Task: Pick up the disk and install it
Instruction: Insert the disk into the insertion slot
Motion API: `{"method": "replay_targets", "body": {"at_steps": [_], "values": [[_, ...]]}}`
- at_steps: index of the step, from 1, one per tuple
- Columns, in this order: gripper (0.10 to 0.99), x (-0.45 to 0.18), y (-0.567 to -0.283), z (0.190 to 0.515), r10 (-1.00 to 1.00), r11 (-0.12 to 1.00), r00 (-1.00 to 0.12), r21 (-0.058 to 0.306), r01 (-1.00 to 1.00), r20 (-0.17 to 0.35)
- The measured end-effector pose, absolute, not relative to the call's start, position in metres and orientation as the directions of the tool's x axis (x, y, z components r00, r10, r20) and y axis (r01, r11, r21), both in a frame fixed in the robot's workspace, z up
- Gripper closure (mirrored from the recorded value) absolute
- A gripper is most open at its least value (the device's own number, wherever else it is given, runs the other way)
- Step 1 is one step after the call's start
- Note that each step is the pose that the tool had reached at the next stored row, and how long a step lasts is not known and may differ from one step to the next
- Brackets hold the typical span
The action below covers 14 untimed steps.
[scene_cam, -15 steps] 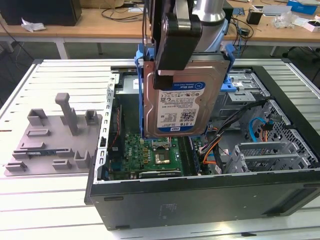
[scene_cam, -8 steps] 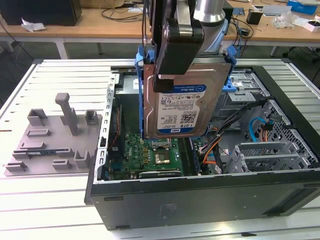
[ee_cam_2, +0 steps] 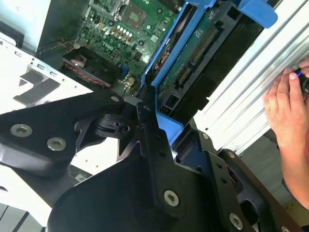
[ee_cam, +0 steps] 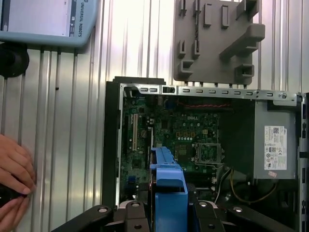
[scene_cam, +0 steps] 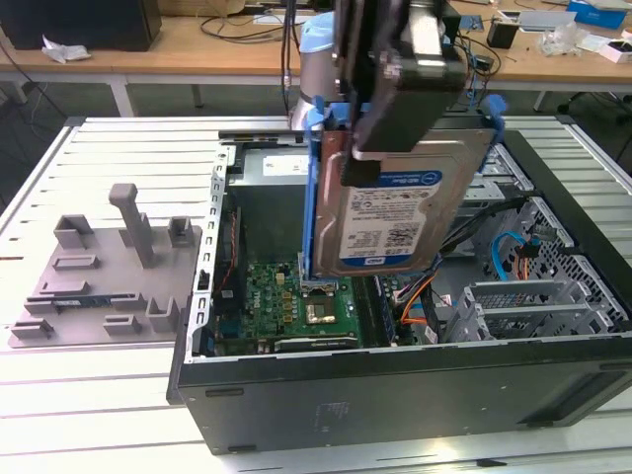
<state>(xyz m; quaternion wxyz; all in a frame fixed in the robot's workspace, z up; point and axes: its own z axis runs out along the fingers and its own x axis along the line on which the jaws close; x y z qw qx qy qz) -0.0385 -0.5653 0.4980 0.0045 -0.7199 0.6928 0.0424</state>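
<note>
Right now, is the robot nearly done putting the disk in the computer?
About halfway. Picking up looks done: the gripper has hold of the disk, holding it in the air over the open computer case. Installing is not done yet: the disk hangs above the green motherboard and sits in no slot of the metal drive cage.

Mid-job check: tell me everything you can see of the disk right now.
The disk is a flat silver hard drive with a white-and-blue label, clipped in a blue plastic carrier frame. It hangs roughly upright above the open computer case, over the motherboard and clear of it. The gripper has hold of its upper end, black fingers pressing the carrier's sides. In the second wrist view its underside shows a green circuit board with connectors.
</note>
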Motion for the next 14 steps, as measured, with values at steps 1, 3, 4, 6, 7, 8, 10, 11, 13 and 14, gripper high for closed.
{"method": "replay_targets", "body": {"at_steps": [1, 3, 4, 6, 7, 8, 10, 11, 13, 14], "values": [[0.718, -0.034, -0.566, 0.498, -0.997, -0.040, 0.036, 0.052, -0.998, -0.067], [0.718, -0.023, -0.568, 0.498, -0.997, -0.040, 0.036, 0.052, -0.998, -0.067], [0.718, -0.015, -0.570, 0.498, -0.997, -0.040, 0.036, 0.052, -0.998, -0.067], [0.718, 0.000, -0.573, 0.498, -0.997, -0.040, 0.036, 0.052, -0.998, -0.068], [0.718, 0.005, -0.575, 0.498, -0.997, -0.040, 0.036, 0.052, -0.998, -0.068], [0.718, 0.011, -0.576, 0.498, -0.997, -0.040, 0.036, 0.052, -0.998, -0.068], [0.718, 0.022, -0.579, 0.498, -0.997, -0.040, 0.036, 0.052, -0.998, -0.068], [0.718, 0.026, -0.580, 0.498, -0.997, -0.040, 0.036, 0.052, -0.998, -0.069], [0.718, 0.035, -0.583, 0.498, -0.997, -0.040, 0.036, 0.052, -0.998, -0.070], [0.718, 0.042, -0.585, 0.498, -0.997, -0.040, 0.036, 0.052, -0.998, -0.070]]}}
